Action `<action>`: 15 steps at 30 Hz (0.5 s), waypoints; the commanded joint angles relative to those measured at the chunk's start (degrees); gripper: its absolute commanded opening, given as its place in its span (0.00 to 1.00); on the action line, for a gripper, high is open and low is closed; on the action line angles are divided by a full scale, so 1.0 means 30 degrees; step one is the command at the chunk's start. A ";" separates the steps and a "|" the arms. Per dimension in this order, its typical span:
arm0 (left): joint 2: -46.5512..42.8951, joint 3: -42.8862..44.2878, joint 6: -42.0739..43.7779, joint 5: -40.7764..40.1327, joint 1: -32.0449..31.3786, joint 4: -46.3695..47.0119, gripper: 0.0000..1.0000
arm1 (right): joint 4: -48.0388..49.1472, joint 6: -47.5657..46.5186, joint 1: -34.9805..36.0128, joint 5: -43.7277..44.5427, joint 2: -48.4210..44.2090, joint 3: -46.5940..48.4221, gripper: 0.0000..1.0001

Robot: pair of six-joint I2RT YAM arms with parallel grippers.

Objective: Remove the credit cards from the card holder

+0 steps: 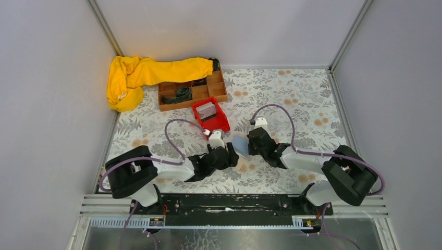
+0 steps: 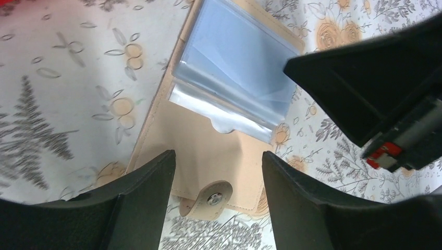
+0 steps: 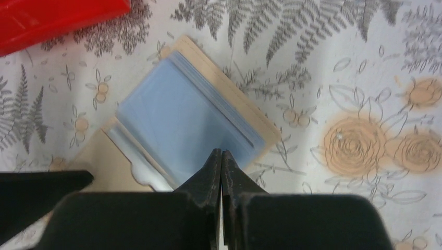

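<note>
The card holder [image 2: 200, 156] lies open on the floral-printed table [image 1: 292, 99] between the two arms, its soft tan inner side up, a stack of glossy, clear plastic sleeves [image 3: 180, 122] fanned over it and a rounded strap with a metal snap [image 2: 213, 199] at its near edge. The left gripper [image 2: 218, 155] stands wide, its blunt black fingers straddling that strap end. The right gripper [image 3: 221, 153] is pressed to a thin seam at the sleeves' edge; whether it pinches one I cannot tell. The hard red bin [image 1: 211, 115] sits just beyond.

Card holder [image 3: 172, 120] — near corner hidden behind right tool [image 3: 222, 154].
</note>
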 commanded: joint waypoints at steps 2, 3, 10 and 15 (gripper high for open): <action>-0.1417 -0.1527 -0.0165 0.0093 0.0491 -0.1771 0.70 | -0.0808 0.2158 -0.0051 -0.1514 -0.1896 -0.1671 0.02; -0.1648 -0.1598 -0.0077 0.0053 0.0613 -0.2032 0.71 | -0.0788 0.2398 0.0014 -0.1667 -0.2123 -0.2001 0.02; -0.3039 -0.1804 0.1995 0.0311 0.1025 -0.3271 0.72 | -0.1948 0.2682 0.1732 -0.0265 -0.3730 -0.2430 0.03; -0.3233 -0.1949 0.2471 0.0806 0.1012 -0.3419 0.72 | -0.1841 0.1580 0.1782 0.0091 -0.3546 -0.1186 0.08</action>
